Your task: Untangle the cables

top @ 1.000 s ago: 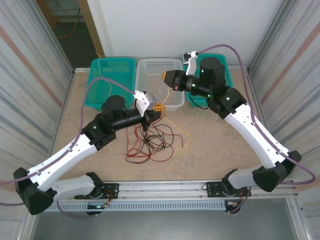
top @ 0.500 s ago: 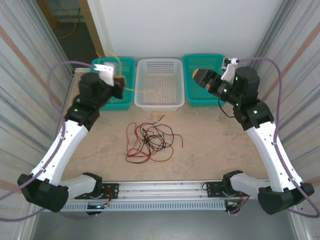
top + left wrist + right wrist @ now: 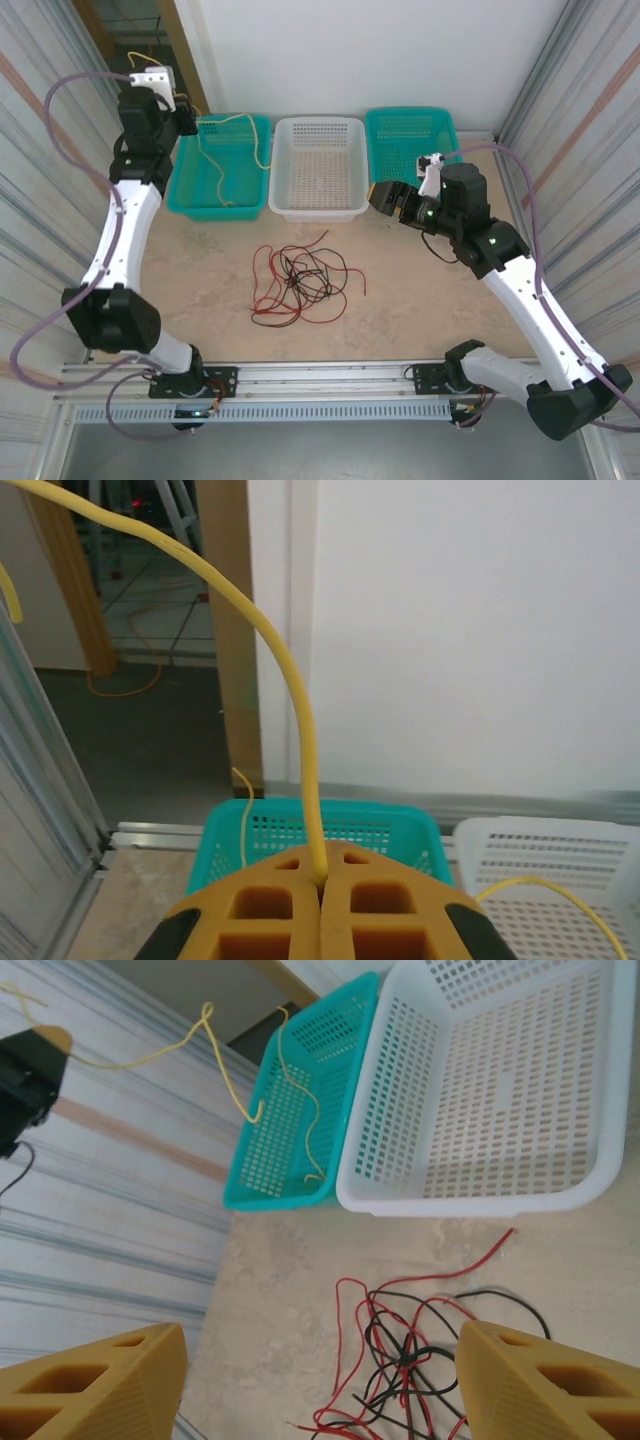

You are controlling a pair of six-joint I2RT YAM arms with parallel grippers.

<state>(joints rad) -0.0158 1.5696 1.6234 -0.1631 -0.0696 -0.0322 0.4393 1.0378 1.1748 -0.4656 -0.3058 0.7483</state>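
A: Left gripper [image 3: 322, 882], what state?
B: Clenched. Its orange fingers [image 3: 262, 920] meet flush, with the yellow cable [image 3: 297, 705] pinched in the seam between them.

A: Where does that cable run from there?
B: Up out of the fingertips, then bending away over the top of the wrist view. From above, it leaves the gripper, loops sideways and drops into the teal basket [image 3: 188, 198] just below and ahead of the gripper. One loop lies near the wall shared with the white basket [image 3: 318, 208].

A: Right gripper [image 3: 384, 196]?
B: Released. Fingers stand wide apart, nothing between them, and it hangs above the table [image 3: 420, 300], touching nothing.

A: The rest of the cables?
B: The red and black tangle [image 3: 299, 281] lies on the table, under and ahead of the right gripper in its wrist view, framed between the two spread fingers. From above, it sits to that gripper's left and closer to the arm bases, well apart from the left gripper. One red end points toward the white basket's front wall. Strands cross over each other many times; I cannot tell how many there are.
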